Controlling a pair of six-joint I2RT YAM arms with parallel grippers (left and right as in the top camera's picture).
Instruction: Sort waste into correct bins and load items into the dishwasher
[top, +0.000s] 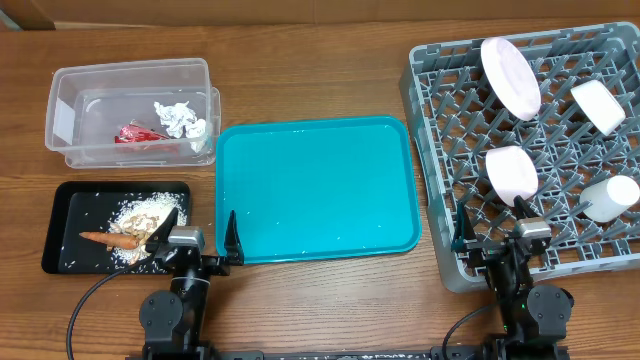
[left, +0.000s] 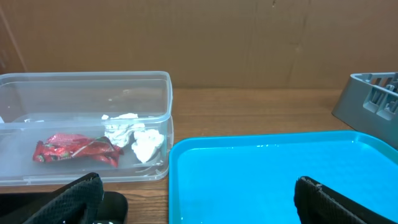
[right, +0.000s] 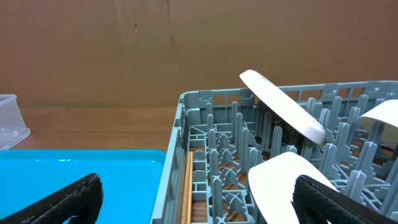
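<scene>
Both arms sit low at the near edge of the brown wooden desk (top: 300, 50), and neither is gripping anything. The left hand (top: 203, 220) is spread wide and empty, one finger over the right end of the shallow black rectangular tray (top: 68, 205), the other at the front-left corner of the large teal plastic tray (top: 315, 190). On that black tray there's a heap of beige crumbly food scraps (top: 140, 214) with the small orange carrot piece (top: 108, 239) lying at its left edge. Behind it, the clear plastic rectangular tub (top: 130, 68) holds the crumpled white tissue (top: 180, 118), and the red crinkled wrapper (top: 135, 134) is just to its left. Over on the right, the right hand (top: 490, 222) is released too, fingers wide, hanging at the front-left corner of the large square grey plastic dish rack (top: 422, 120). The white round plate (top: 510, 77) leans tilted in the pegs at the back. Two small white bowls are in there, one mid-rack (top: 512, 172) and one toward the back right (top: 598, 105), and the white cup (top: 610, 197) lies at the right side. From the right wrist view, the thin light wooden chopsticks (right: 188, 186) lie flat along the rack's left wall.
</scene>
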